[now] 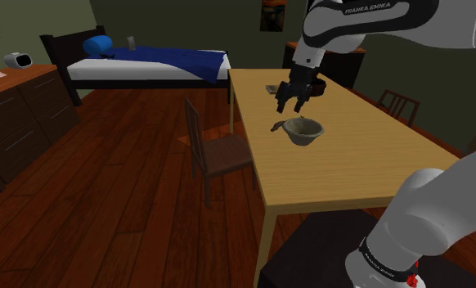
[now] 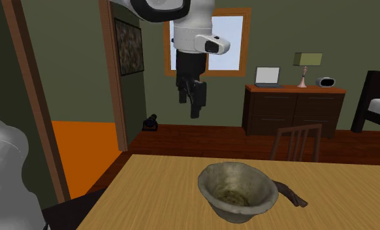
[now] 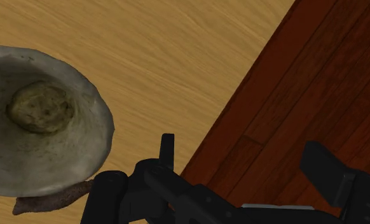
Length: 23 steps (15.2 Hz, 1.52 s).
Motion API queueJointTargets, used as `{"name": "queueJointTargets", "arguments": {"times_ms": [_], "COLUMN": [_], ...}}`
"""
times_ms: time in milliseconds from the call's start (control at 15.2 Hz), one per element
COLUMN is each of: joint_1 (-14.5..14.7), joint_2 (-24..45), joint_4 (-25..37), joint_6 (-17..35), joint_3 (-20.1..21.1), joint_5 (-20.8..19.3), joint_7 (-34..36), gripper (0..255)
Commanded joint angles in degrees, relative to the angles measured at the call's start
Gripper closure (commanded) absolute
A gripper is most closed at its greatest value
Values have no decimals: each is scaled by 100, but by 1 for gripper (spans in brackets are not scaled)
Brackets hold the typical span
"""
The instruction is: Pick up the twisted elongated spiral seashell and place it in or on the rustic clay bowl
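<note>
Evidently we hold the end effector (image 1: 289, 106) open and empty above the table (image 1: 343, 172), upper centre of the shoulder view, because the shell (image 1: 277, 126), not yet grasped, lies just left of the bowl (image 1: 303, 129), against its rim.

A grey bowl (image 1: 303, 130) sits on a long wooden table (image 1: 343, 176). A small dark shell (image 1: 277, 126) lies on the table just beside the bowl, on the shoulder view's left of it. The black gripper (image 1: 289, 106) hangs in the air above the bowl. Its two fingers (image 1: 281, 102) point down and stand apart, with nothing between them. A brown chair (image 1: 216, 151) stands further left of the bowl, by the table. Far behind the bowl is a bed (image 1: 146, 69) with a blue blanket (image 1: 175, 59).
</note>
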Motion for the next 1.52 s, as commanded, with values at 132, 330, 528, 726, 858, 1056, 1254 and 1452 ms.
{"name": "queueJointTargets", "arguments": {"times_ms": [132, 330, 528, 726, 858, 1056, 1254, 1452], "joint_1": [-47, -92, -171, -297, -418, -410, -380, -355], "joint_2": [724, 1315, 1932, 2575, 3016, 3067, 3126, 3185], "joint_4": [386, 802, 1283, 1831, 2238, 2152, 2009, 1896], "joint_6": [370, 530, 618, 630, 598, 733, 934, 1104], "joint_3": [-318, -541, -732, -880, -945, -918, -887, -859], "joint_5": [266, 549, 894, 1287, 1563, 1603, 1655, 1705], "joint_7": [-352, -638, -932, -1217, -1389, -1415, -1449, -1480], "gripper": [0, 0, 0, 0, 0, 0, 0, 0]}}
